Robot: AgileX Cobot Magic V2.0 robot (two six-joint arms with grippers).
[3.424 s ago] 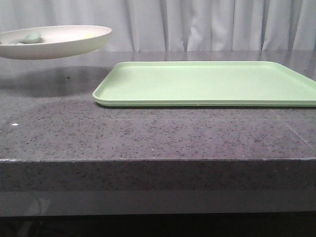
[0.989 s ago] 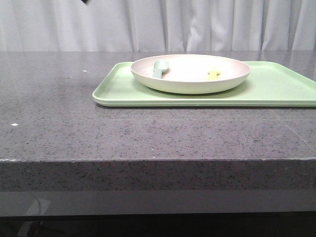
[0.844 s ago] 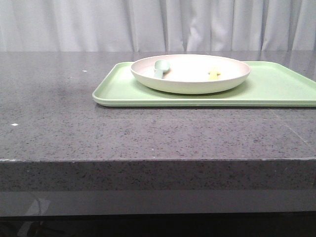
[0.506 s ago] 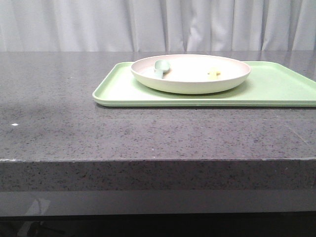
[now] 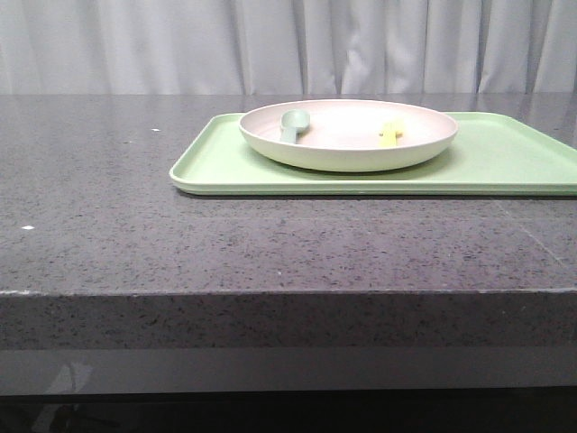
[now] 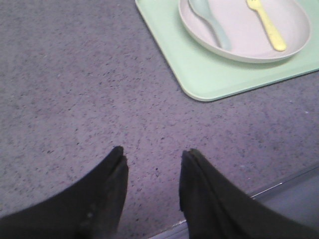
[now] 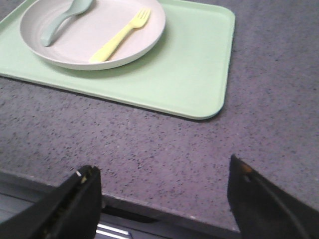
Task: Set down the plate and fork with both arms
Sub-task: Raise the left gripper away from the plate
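Left pincer (image 6: 152, 189) and right pincer (image 7: 162, 199) both agape, empty, above the counter.

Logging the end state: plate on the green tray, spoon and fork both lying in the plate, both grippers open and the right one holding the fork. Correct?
Not quite. The right gripper holds nothing; the right wrist view shows the fork lying free in the plate beside the spoon. The plate is on the tray, and the left gripper is open too.

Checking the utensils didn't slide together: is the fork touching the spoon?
Apart. The right wrist view shows bare plate between the fork and the spoon.
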